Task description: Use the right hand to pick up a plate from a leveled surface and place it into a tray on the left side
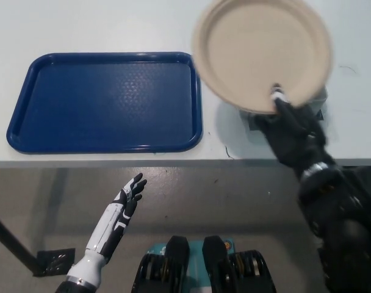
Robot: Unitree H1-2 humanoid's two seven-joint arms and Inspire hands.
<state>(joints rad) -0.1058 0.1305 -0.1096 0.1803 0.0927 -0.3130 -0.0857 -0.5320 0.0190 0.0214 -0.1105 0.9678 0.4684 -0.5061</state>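
Black right robot hand (293,131) clamped on the near rim of a round beige paper plate (262,54), thumb tip over the lip. Plate lifted off the white table (112,27), tilted, with shallow dished centre, raised smooth rim and matte surface. Hovering over the table's far right part, just right of the tray. Rectangular dark blue plastic tray (106,101) lying flat at left, rounded corners, raised edge, finely pebbled floor, nothing in it. White left robot hand (129,194) resting low at near left, below the table edge, fingers spread and holding nothing.
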